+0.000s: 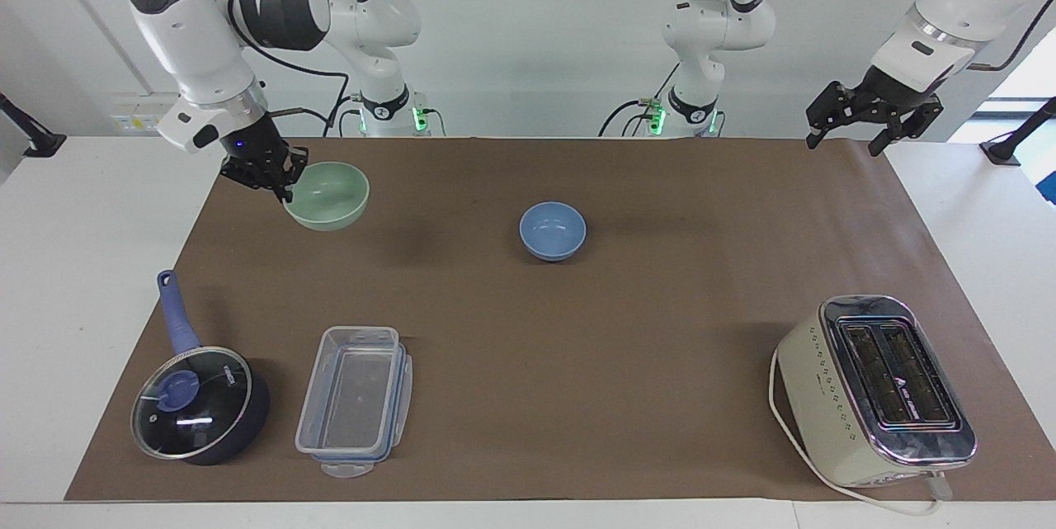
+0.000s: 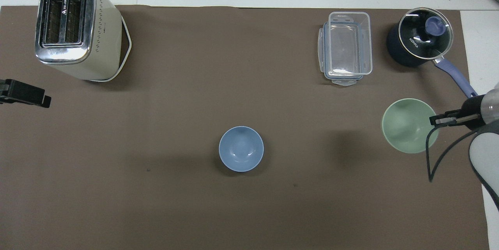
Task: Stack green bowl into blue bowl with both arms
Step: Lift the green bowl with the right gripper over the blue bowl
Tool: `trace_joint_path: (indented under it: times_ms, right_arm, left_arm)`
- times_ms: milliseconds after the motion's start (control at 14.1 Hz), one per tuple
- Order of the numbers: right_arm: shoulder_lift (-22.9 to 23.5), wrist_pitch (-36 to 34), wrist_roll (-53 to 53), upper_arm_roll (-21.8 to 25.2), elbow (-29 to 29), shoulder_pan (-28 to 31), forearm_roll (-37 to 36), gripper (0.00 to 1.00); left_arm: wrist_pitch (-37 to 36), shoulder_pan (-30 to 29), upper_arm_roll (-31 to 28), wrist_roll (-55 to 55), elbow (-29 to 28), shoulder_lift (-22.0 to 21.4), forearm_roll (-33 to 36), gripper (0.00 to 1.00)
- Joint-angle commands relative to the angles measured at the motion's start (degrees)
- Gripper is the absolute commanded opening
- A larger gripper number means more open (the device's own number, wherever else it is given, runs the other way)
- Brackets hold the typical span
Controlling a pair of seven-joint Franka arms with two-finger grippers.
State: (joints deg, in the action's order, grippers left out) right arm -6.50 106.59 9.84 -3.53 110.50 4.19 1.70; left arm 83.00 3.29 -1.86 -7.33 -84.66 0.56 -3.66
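Landmark: blue bowl [image 1: 552,230], upright on the brown mat [image 1: 577,331] of the surface, mid-mat, empty.

1. Green bowl [image 1: 327,196]: lifted clear of the mat, toward the right arm's end from the blue bowl, well apart from it. Right gripper [image 1: 280,179] clamped on its rim, bowl roughly level.
2. Left gripper [image 1: 850,126]: fingers spread, holding nothing, raised over the mat's edge at the left arm's end, well apart from the blue bowl. Cut off at the overhead view's edge; only a black tip shows there.
3. Saucepan [image 2: 419,41]: dark blue, glass lid. White lettering on its lid reads "KONKA". Farther from the robots than the blue bowl, at the right arm's end.
4. Clear plastic container [image 2: 345,47]: beside the saucepan, on the blue bowl's side of it.
5. Toaster [image 1: 874,389]: cream and chrome, at the left arm's end, farther from the robots than the blue bowl. Small marking between its slots, unreadable.
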Motion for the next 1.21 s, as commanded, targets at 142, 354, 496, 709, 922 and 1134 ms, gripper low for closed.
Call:
trace_joint_path:
  times_ms: [142, 354, 496, 709, 922, 1134]
  right_arm:
    - [0.6, -1.5, -12.8, -4.4, -2.1, -7.9, 2.4, 0.00]
    - [1.4, -0.2, -23.3, -5.2, -2.0, -14.1, 4.2, 0.00]
    - [3.4, 2.5, -28.8, -5.2, -2.0, -18.8, 4.2, 0.00]
    - [7.5, 7.6, -37.2, -5.2, -2.0, -26.3, 4.2, 0.00]
    - [8.3, 10.7, -37.0, -5.2, 0.2, -27.8, 4.3, 0.00]
    - [9.2, 12.7, -36.5, -5.2, 3.0, -28.9, 4.3, 0.00]
  left_arm:
    - [1.1, -0.6, 0.5, -0.7, -1.8, -1.4, 2.0, 1.00]
    - [1.1, -0.6, 0.5, -0.2, -1.9, -1.5, 1.8, 1.00]
    - [1.1, -0.6, 0.5, -0.1, -1.9, -1.5, 1.7, 1.00]
    - [1.1, -0.6, 0.5, -0.6, -1.9, -1.5, 1.6, 1.00]
    - [1.1, -0.6, 0.5, -0.1, -2.0, -1.5, 1.6, 1.00]
    - [1.2, -0.7, 0.5, -0.1, -2.0, -1.5, 1.6, 1.00]
